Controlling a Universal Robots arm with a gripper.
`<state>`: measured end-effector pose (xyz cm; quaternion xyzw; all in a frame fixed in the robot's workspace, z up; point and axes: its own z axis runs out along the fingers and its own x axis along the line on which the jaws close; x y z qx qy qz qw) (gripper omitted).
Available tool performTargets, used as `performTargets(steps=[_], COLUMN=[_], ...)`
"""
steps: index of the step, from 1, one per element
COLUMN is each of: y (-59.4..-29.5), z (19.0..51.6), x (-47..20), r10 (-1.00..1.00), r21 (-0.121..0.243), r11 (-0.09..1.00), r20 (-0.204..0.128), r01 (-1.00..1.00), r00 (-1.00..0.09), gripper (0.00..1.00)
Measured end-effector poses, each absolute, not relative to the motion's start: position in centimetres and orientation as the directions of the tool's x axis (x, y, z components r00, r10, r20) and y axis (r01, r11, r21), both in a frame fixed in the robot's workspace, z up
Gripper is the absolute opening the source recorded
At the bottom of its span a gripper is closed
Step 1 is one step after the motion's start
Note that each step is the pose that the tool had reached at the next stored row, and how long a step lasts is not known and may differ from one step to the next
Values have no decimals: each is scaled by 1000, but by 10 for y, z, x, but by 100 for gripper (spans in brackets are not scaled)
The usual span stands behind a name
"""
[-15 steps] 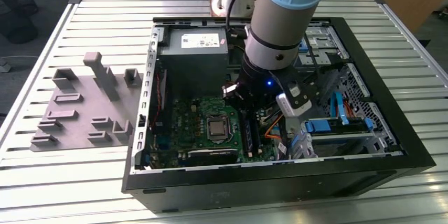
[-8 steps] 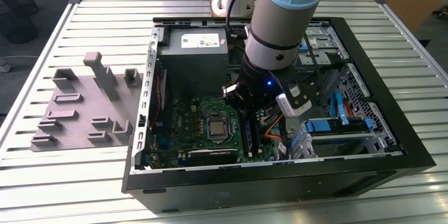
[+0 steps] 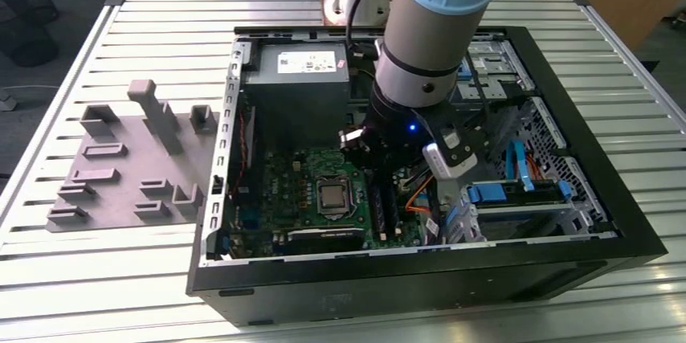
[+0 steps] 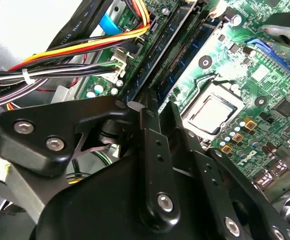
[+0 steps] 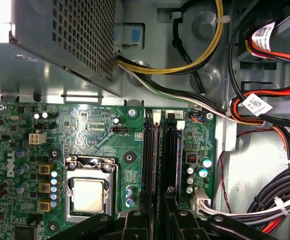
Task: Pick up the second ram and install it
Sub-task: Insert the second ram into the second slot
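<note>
Green motherboard (image 5: 95, 125): lies flat on the floor of the open computer case (image 3: 429, 283), with the CPU socket (image 5: 87, 192) near its middle.
Second ram (image 5: 157, 155): a thin dark stick seen edge-on in the first wrist view, standing in line with the long black memory slots just beside the CPU socket. In the second wrist view (image 4: 162, 50) it runs away from the fingertips along a slot.
Hand (image 5: 157, 220): its black fingers are part open at the near end of the second ram, whose edge passes between them. In the second wrist view the tips (image 4: 147, 107) are on either side of the stick.
Ram relative to hand: directly under and between the fingertips. In the exterior view the stick (image 3: 377, 202) stretches toward 6 o'clock from the hand (image 3: 377, 168).
Power supply (image 3: 298, 86): grey box at 11 o'clock from the hand in the exterior view.
Cable bundle (image 4: 85, 50): red, yellow, orange and black wires just beside the slots.
Grey fixture (image 3: 128, 158): on the slatted metal bench (image 3: 140, 30), at 9 o'clock from the case and well apart from the hand.
</note>
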<state>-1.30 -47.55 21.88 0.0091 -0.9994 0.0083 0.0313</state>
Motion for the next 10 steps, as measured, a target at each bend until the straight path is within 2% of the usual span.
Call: performTargets(steps=[10], y=[-475], z=[238], x=[-13], r10=[-18], r21=[-16], r11=[1000], r20=[63], r01=[-19], r00=[-998], gripper=[27])
